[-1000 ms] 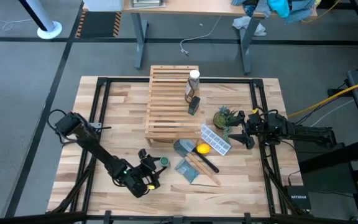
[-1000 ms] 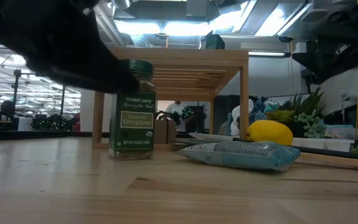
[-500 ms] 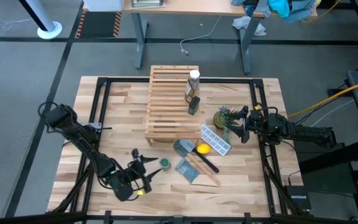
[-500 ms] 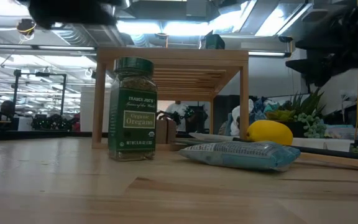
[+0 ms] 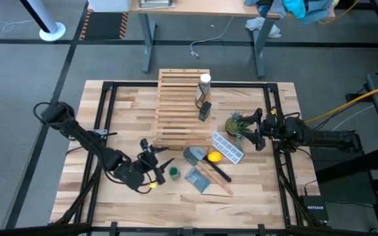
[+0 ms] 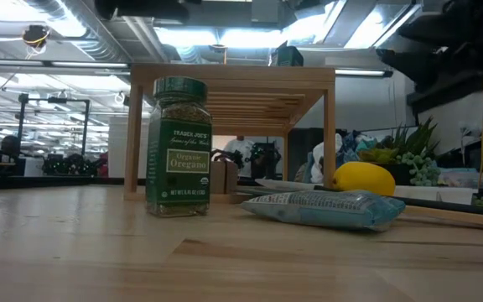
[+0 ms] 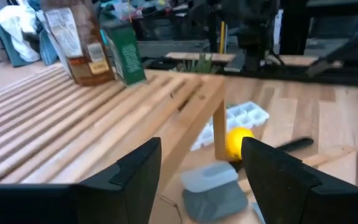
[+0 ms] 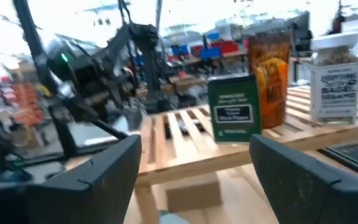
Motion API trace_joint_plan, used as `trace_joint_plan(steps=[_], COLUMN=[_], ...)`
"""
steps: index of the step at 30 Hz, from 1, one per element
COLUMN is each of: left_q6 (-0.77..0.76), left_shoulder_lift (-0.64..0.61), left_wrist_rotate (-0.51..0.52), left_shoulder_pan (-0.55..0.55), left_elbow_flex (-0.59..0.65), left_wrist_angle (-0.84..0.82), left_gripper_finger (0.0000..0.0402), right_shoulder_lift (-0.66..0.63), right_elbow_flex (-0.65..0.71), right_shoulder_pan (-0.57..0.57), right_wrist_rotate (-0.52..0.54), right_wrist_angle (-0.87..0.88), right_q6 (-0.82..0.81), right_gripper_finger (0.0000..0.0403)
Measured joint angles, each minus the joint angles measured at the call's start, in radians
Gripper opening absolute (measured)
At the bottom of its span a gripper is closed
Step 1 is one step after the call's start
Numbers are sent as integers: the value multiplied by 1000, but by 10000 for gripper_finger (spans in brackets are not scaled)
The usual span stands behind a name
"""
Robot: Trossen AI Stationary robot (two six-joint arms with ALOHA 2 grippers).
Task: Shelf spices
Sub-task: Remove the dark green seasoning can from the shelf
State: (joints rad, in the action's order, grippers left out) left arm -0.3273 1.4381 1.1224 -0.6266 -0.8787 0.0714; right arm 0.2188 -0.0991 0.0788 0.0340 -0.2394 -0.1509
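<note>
The light-wood slatted shelf (image 5: 182, 108) stands at the table's far middle. On its right side stand a white-capped bottle (image 5: 205, 82), an orange-brown jar (image 5: 201, 98) and a small dark box (image 5: 205, 111); they also show in the right wrist view as box (image 8: 232, 107), jar (image 8: 269, 68) and bottle (image 8: 335, 78). The green-lidded jar (image 5: 174, 172) stands upright on its base on the table (image 6: 179, 147). My left gripper (image 5: 155, 152) is open and empty, above the table just left of that jar and near the shelf's near edge (image 7: 191, 118). My right gripper (image 5: 250, 131) is open and empty beside the plant.
Right of the green-lidded jar lie a blue-grey packet (image 5: 195, 178), a yellow lemon (image 5: 212, 157), a clear ice tray (image 5: 227, 147), a black-handled tool on a wooden piece (image 5: 215, 174) and a small green plant (image 5: 236, 123). Bare tabletop lies at the left and near sides.
My left gripper has come off the green-lidded jar, risen and gone toward the shelf's near edge. The jar stays upright where it was set on the table. My right gripper has risen a little and shifted toward the table's far side.
</note>
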Motion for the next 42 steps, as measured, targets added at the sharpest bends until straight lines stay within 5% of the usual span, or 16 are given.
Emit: trace_joint_plan(steps=[19, 29, 33, 42], left_q6=[-12, -23, 13, 130], left_shoulder_lift=[-15, 30, 62, 140], left_wrist_rotate=[-119, -137, -142, -267], left_shoulder_pan=[158, 180, 207, 323], left_elbow_flex=[0, 0, 0, 0], left_wrist_angle=[1, 10, 92, 318], left_gripper_finger=[217, 217, 217, 217], right_shoulder_lift=[754, 849, 880, 932], right_elbow_flex=[-344, -381, -381, -382], right_shoulder_pan=[53, 232, 270, 269], right_wrist_rotate=[88, -61, -221, -271], right_wrist_angle=[-150, -155, -178, -272], right_q6=[263, 233, 208, 201], right_gripper_finger=[307, 307, 307, 307])
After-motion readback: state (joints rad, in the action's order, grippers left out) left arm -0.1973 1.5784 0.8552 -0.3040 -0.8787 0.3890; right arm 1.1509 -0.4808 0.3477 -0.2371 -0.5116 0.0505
